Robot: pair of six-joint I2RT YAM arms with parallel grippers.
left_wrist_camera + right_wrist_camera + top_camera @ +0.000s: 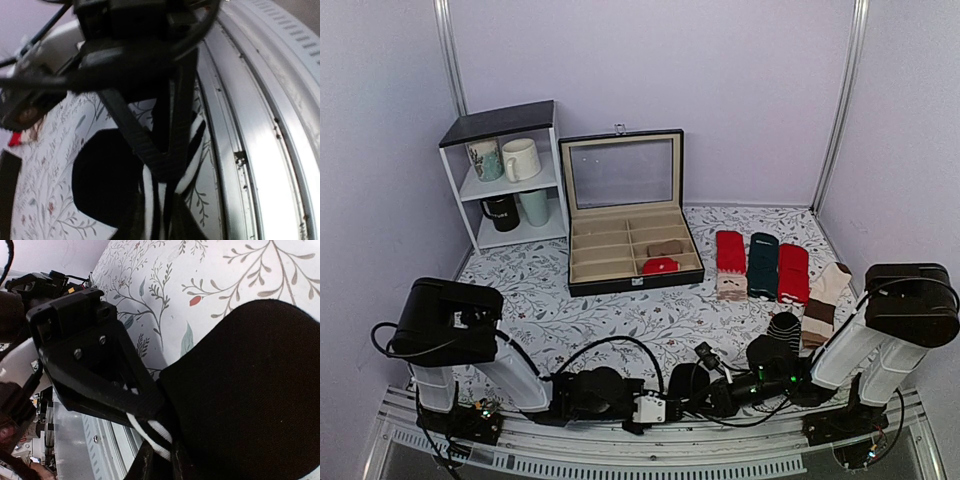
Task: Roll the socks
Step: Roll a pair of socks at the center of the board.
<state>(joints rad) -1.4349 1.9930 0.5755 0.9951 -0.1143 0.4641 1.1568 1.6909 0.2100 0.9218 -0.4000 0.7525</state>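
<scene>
The socks [245, 400] lie as a black pair on the floral cloth at the near edge, between the two arms [687, 381]. Their cuff with white bands [152, 432] is pinched from both sides. In the left wrist view my right gripper has its fingers drawn together in a V on the banded cuff [150, 200], with the black body [102, 175] spread to the left. My left gripper is shut on the same cuff from below. The right gripper's black finger [127, 390] presses on the cuff just above it.
A metal rail [260, 125] runs close beside the cuff. Behind stand an open compartment box [582, 262] with a red roll [660, 266], and a white shelf [505, 180] with mugs. Red [731, 250] and dark green [763, 262] socks lie at the right, with a thin-striped black sock [783, 325].
</scene>
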